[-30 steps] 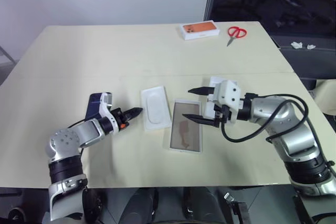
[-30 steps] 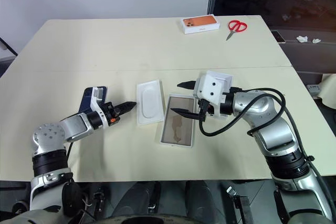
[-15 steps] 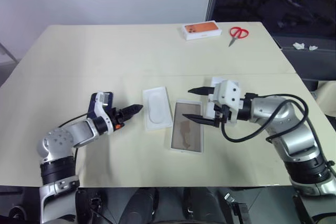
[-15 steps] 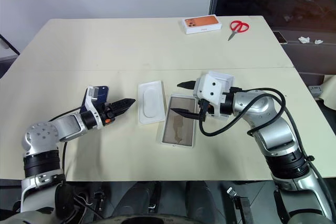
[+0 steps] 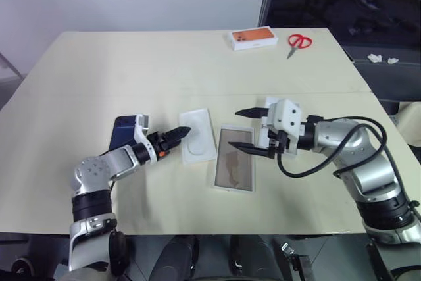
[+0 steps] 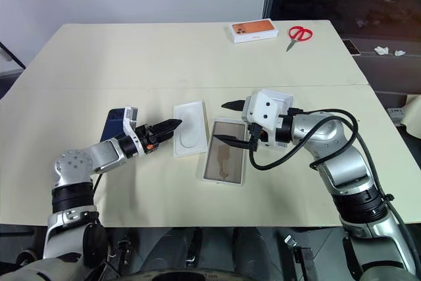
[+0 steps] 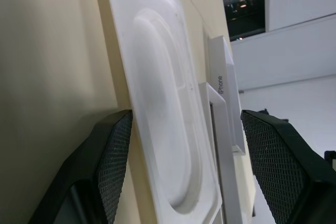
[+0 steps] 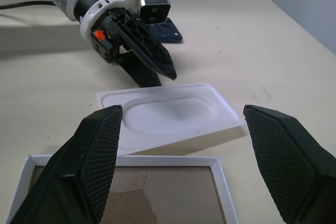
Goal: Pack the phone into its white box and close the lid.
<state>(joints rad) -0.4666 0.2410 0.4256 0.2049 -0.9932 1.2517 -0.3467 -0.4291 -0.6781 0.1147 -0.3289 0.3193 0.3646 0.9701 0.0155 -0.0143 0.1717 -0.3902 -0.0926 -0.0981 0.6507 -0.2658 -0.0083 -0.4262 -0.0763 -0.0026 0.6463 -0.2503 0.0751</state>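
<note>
Hovering, both arms, nothing gripped:
left gripper (image 6: 172, 125): fingers spread, one either side of the near long edge of the white insert (image 5: 197, 135); left wrist view shows both fingers (image 7: 113, 169) apart with the insert's rim between them; cannot tell if a pad touches the rim; holds nothing.
right gripper (image 5: 247, 132): fingers wide apart, upper one pointing over the bench toward the insert, lower one above the far end of the white box (image 5: 233, 166); nothing between them; right wrist view shows both pads (image 8: 100, 153) clear of box and insert.
phone (image 6: 117, 124): flat on the bench (image 5: 164, 70), dark blue, behind the left wrist, well apart from the white box; in nobody's grip.
white box: open tray, tan-brown floor showing, lying lengthwise between the two grippers, just beside the insert on its right.
white insert: flat on the bench, oblong recess up, between phone and box.
lid (image 6: 279, 101): white shell partly hidden behind the right gripper's body, just past the box's far end; not on the box.
far edge: orange-topped box (image 5: 250, 37) and red scissors (image 5: 297, 42), near each other, well apart from the work area.
</note>
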